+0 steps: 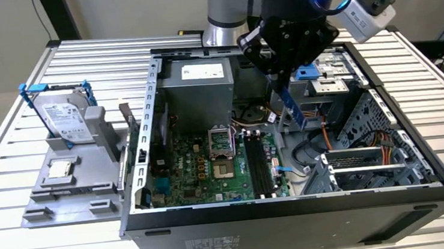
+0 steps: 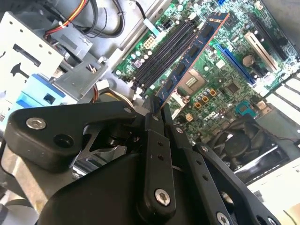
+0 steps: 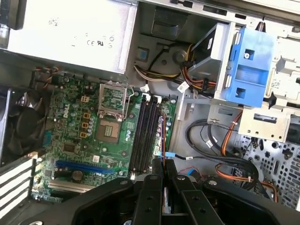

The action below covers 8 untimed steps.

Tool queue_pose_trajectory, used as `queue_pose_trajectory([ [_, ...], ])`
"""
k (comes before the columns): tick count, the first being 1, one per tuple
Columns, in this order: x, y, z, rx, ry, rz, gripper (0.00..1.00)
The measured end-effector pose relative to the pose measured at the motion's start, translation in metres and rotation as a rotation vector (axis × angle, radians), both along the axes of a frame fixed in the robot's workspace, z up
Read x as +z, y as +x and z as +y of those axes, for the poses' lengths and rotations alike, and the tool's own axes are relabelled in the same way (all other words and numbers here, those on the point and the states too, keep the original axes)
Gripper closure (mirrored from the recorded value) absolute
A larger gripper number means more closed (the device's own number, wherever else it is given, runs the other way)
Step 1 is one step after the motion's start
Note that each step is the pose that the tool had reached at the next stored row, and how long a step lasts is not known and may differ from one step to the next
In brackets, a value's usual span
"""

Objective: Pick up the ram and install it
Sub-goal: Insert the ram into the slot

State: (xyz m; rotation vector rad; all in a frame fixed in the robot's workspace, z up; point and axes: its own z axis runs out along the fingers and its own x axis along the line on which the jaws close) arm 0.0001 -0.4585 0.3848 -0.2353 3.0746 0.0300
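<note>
Note that the arm (image 1: 225,9) extends downward from above, with the wrist held near vertical. The gripper (image 1: 277,75) points straight down. Verify that its fingers (image 2: 153,136) are clamped on the upper end of the ram (image 1: 289,108), which hangs upright beneath them.

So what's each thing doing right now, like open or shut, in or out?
computer case: lying on its side, open.
gripper: shut on the ram, above the case.
ram: held on end over the case, not in a slot yet.
memory slots: empty.
processor socket: cover flipped up.
hard drive: standing in the grey stand, outside the case.
</note>
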Motion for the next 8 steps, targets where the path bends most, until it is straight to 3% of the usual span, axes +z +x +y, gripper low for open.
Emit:
queue_pose_trajectory([
  [5, 0.0, 0.0, 0.0, -0.05, 0.0, 0.0013, 1.0],
  [7, 0.0, 0.0, 0.0, -0.067, -0.0002, 0.0071, 1.0],
  [8, 0.0, 0.0, 0.0, -0.073, -0.0003, 0.0125, 1.0],
])
